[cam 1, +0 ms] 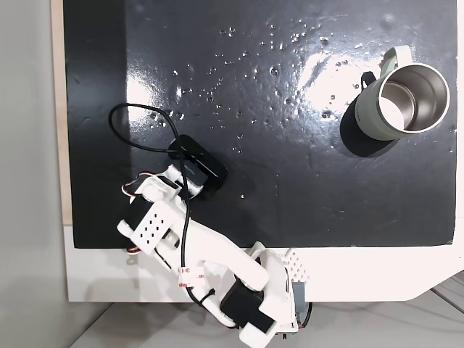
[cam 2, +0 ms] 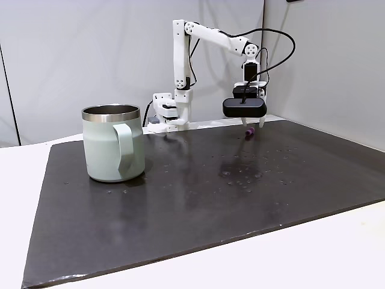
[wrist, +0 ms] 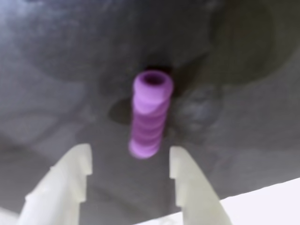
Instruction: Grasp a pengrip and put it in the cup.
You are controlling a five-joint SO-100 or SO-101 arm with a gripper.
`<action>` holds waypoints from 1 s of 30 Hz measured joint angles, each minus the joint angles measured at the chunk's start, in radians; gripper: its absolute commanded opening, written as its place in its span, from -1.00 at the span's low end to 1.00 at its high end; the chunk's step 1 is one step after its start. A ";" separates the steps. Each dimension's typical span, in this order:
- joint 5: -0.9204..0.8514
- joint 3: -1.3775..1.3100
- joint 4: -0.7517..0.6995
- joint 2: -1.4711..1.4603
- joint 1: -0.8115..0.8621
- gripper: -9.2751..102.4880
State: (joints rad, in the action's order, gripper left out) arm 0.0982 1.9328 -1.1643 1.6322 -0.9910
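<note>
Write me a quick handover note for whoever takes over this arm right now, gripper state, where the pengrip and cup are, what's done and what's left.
Gripper: open, empty, fingers straddling the near end of the pengrip, not touching it.
Pengrip: lying on the black mat near the arm's base.
Cup: upright at the mat's far side from the arm, nothing seen inside.
Done: approach and alignment.
Left: lower, close on the pengrip, lift, carry to the cup, release.

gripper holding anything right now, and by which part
Nothing is held. The gripper is open, its fingertips either side of the pengrip, which lies on the mat untouched.
</note>
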 measured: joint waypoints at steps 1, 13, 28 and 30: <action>-0.003 0.009 0.005 -0.003 0.000 -0.48; -0.044 0.095 0.091 -0.032 0.015 -0.52; -0.052 0.080 0.104 -0.057 0.017 -0.84; -0.052 0.071 0.095 -0.063 0.018 -0.84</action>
State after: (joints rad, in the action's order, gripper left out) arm 0.0460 2.0034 -1.0692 1.5693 -0.9725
